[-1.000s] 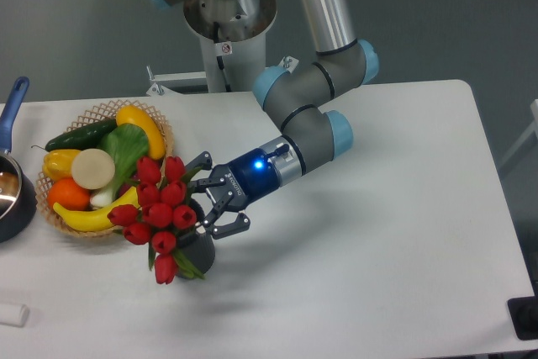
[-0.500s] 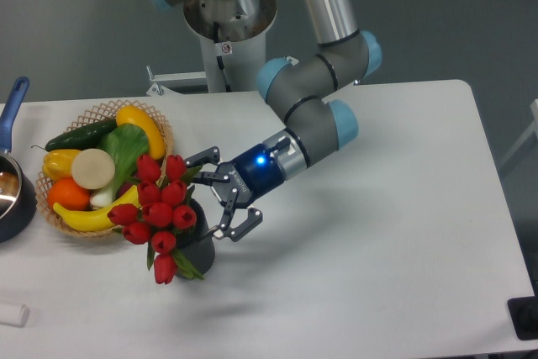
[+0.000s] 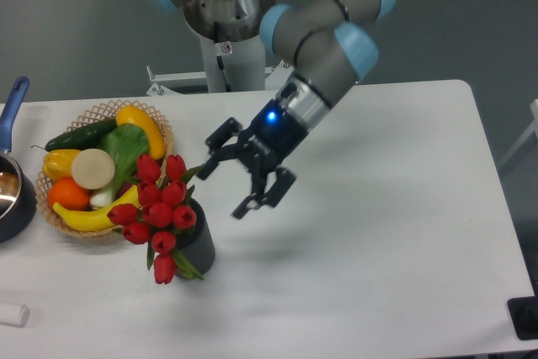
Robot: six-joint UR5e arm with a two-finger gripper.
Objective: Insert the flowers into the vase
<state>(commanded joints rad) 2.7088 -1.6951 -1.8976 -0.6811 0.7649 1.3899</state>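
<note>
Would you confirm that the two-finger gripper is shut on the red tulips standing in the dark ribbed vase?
Not quite. The camera view shows the two-finger gripper open and raised clear, to the right of the red tulips, which do stand in the dark ribbed vase.

The UR5e arm (image 3: 324, 44) reaches down from the upper middle of the view, its grey links and light blue joint caps angled toward the lower left. The wrist section ends in a dark blue collar with a lit blue light, just behind the end effector (image 3: 239, 176). The end effector points down and to the left, raised above the tabletop (image 3: 403, 233), with its two black fingers (image 3: 267, 192) spread wide apart. Nothing sits between the fingers, and they touch nothing.
</note>
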